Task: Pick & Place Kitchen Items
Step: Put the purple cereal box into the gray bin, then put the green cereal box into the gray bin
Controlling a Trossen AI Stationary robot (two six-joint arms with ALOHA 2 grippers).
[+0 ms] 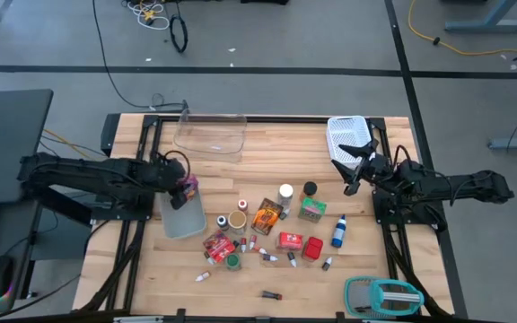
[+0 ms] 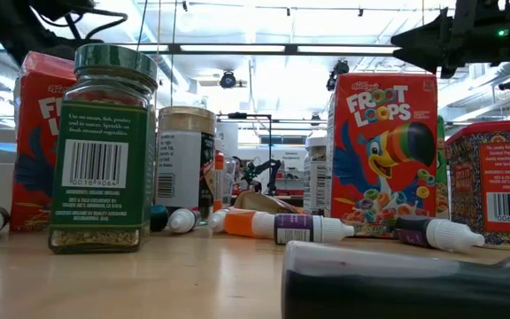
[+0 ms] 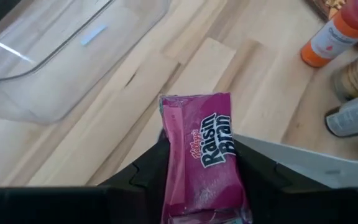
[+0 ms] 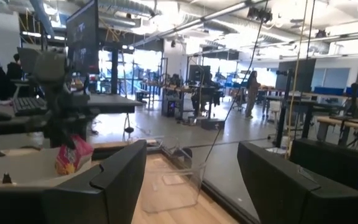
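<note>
A pink Raisin Bran box [image 3: 197,149] sits between the fingers of my left gripper [image 3: 201,160], which is shut on it. In the high view the box [image 1: 188,187] hangs over the far end of the grey bin [image 1: 182,218] at the table's left. Other kitchen items [image 1: 267,229], jars, boxes, a blue bottle and tiny vials, stand or lie on the wood at mid-table. My right gripper [image 1: 353,175] waits raised at the table's right, open and holding nothing [image 4: 191,180]. My left gripper pinches the pink box by its two side faces [image 3: 166,163] between the two fingers. The fingers come from the table's left, slanting down, and lie along the box. The box's free end [image 3: 194,106] sticks out past the fingertips, lifted clear above the bin's rim [image 3: 309,163].
A clear tray [image 1: 209,135] stands at the far edge left of centre, and a white mesh basket [image 1: 348,135] at the far right. A teal-and-grey gadget [image 1: 384,294] lies at the near right. In the low view a green-lidded jar [image 2: 104,151] and a Froot Loops box [image 2: 383,155] stand close.
</note>
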